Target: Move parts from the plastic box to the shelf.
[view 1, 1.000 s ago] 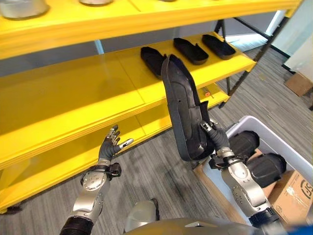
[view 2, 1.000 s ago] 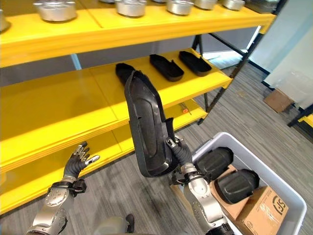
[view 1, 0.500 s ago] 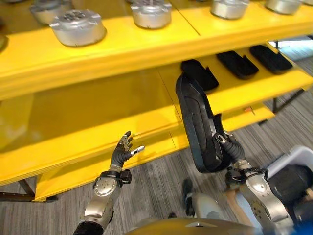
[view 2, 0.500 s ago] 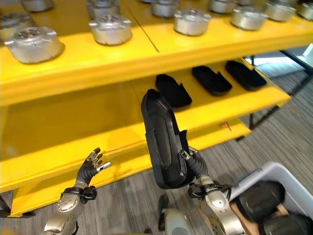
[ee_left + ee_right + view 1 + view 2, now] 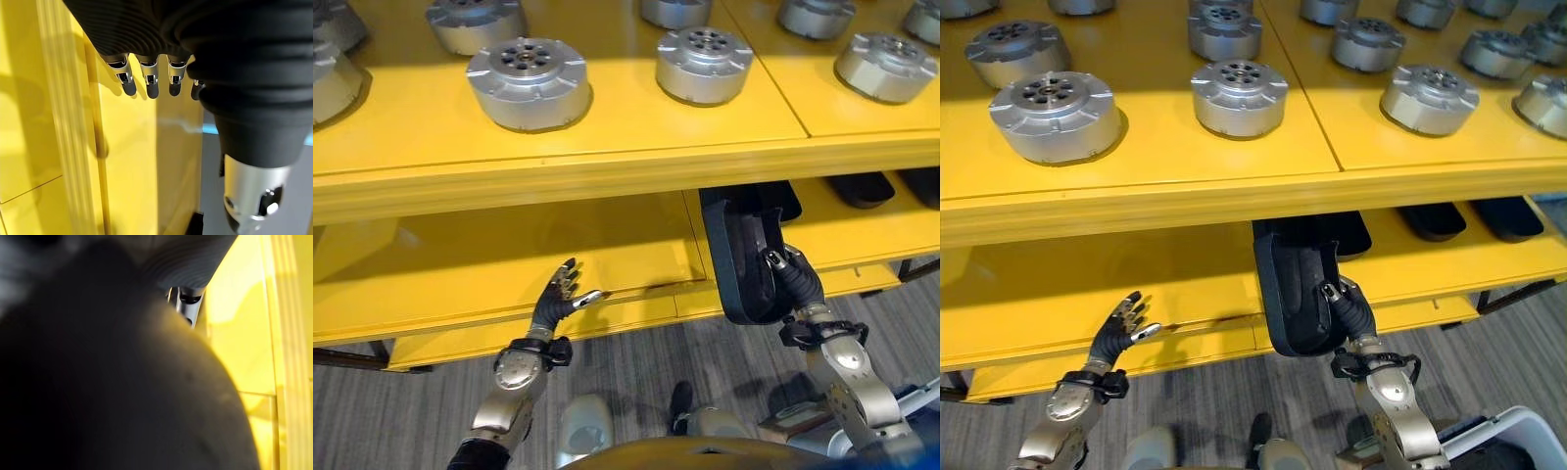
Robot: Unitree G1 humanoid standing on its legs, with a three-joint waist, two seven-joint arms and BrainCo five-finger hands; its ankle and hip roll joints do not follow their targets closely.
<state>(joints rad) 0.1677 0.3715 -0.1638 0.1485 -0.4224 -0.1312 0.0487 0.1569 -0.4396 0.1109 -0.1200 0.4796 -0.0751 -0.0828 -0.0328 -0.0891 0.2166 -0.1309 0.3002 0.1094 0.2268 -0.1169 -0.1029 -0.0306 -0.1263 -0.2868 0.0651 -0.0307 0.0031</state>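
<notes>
Black part (image 5: 744, 259) leans well over in the right hand (image 5: 795, 279), whose fingers curl round its lower end; its top reaches under the yellow shelf's (image 5: 607, 166) upper board. Left hand (image 5: 556, 299) hovers open before the lower board, holding nothing. Silver discs (image 5: 527, 80) sit above.

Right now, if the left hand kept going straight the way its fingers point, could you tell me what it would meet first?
Most likely the yellow shelf: the left hand is open, fingers aimed at the middle board's front edge. Depth is unclear, so it might slip just above that board.
</notes>
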